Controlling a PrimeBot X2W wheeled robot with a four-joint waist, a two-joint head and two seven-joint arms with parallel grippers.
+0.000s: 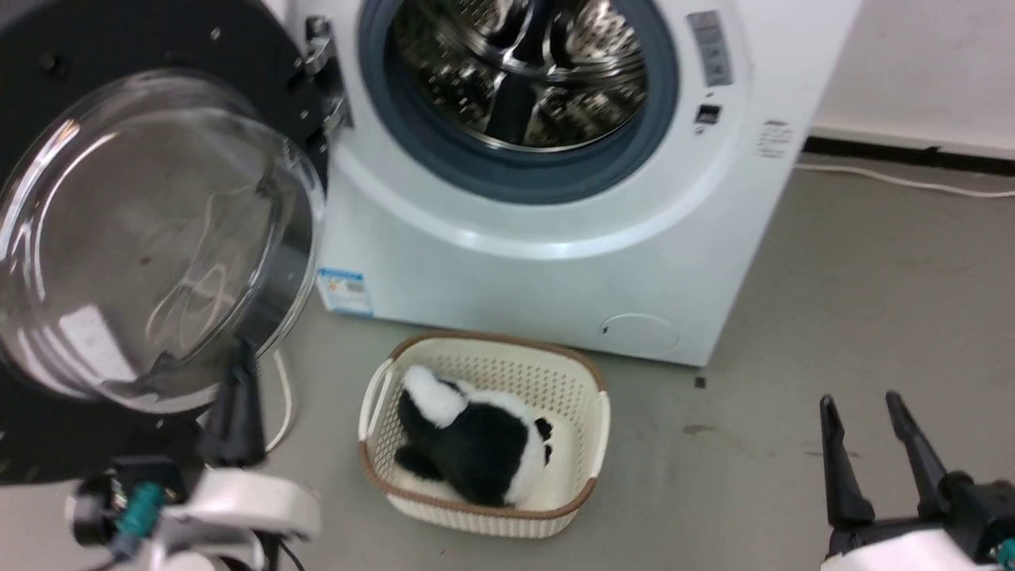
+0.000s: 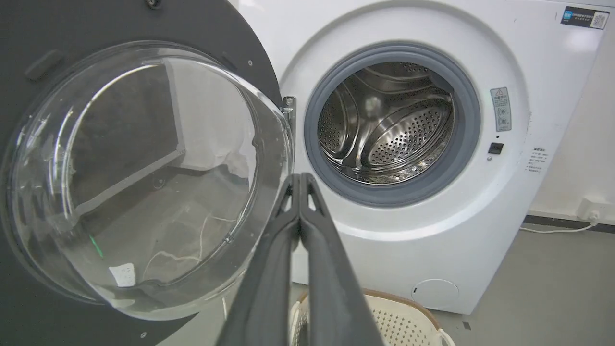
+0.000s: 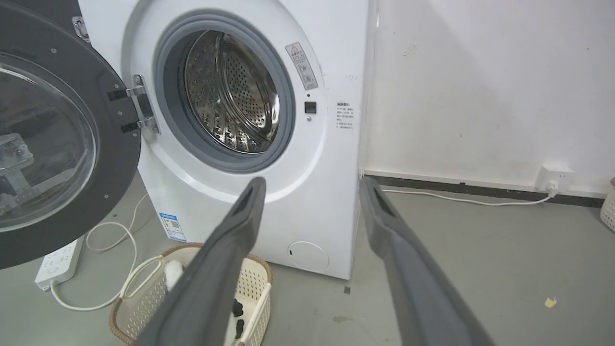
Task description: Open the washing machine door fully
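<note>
The white washing machine (image 1: 555, 270) stands ahead with its steel drum (image 1: 523, 71) exposed. Its round black door (image 1: 158, 47) is swung out to the left on its hinge (image 1: 321, 71), the clear glass bowl (image 1: 151, 238) bulging toward me. My left gripper (image 1: 246, 353) is shut with nothing held, its tips just below the bowl's lower right edge; whether they touch it I cannot tell. In the left wrist view the closed gripper (image 2: 300, 180) points between the door (image 2: 29, 38) and the drum (image 2: 389, 125). My right gripper (image 1: 862, 400) stands open at the lower right, apart from the machine (image 3: 307, 192).
A cream basket (image 1: 484, 341) holding a black-and-white plush toy (image 1: 468, 436) sits on the floor right in front of the machine. A white power strip (image 3: 57, 262) and its looped cable lie under the door. A wall socket (image 3: 552, 178) and cord run along the right wall.
</note>
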